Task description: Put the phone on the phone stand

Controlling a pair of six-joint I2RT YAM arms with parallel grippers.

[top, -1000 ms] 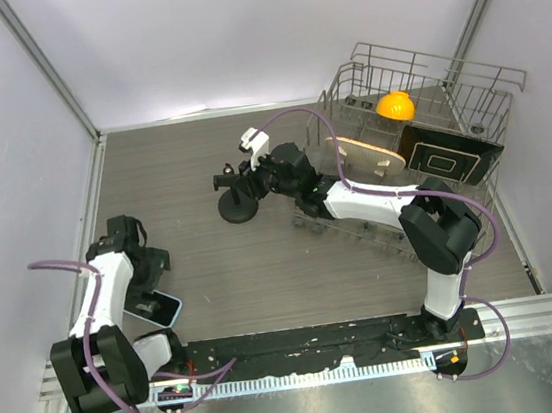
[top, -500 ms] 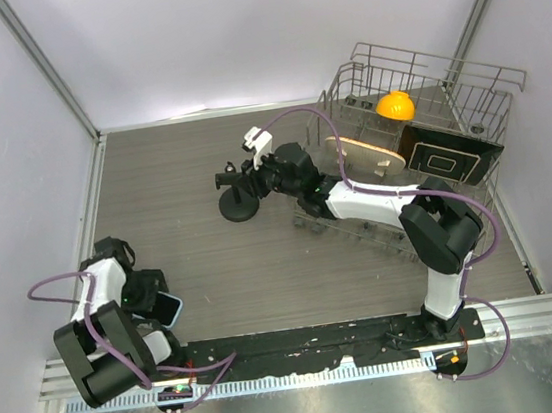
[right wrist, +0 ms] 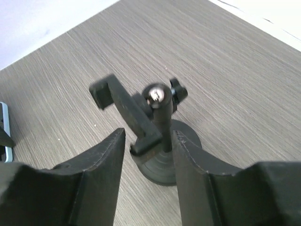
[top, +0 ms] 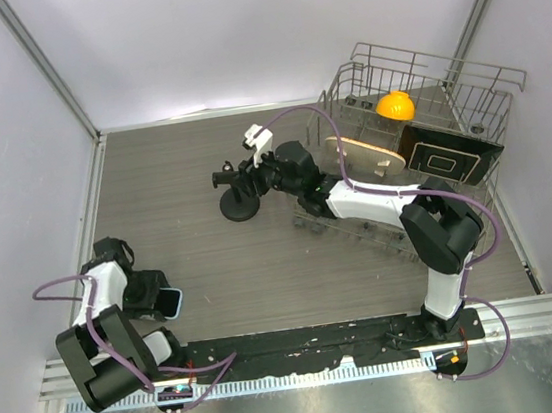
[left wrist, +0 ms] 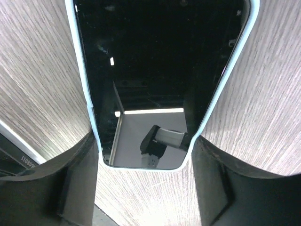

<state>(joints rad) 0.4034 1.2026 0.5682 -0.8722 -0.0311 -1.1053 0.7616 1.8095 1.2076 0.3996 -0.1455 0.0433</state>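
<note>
blue-edged phone (left wrist: 150, 70) flanked by my left gripper (left wrist: 143, 141); pinched yet, i cannot tell. next: squeeze, lift toward the phone stand (right wrist: 162, 120).

From above, the phone (top: 175, 300) at the near left of the surface (top: 213, 265) is mostly covered by the left hand (top: 156, 294), with only one pale-blue-edged end showing. In the left wrist view its far end runs off the top edge, and whether the fingers (left wrist: 75, 179) press its sides or merely flank them cannot be told. In the right wrist view the right hand (right wrist: 149, 136) hides only the right part of the near rim of the base of the phone stand (right wrist: 162, 117).
</note>
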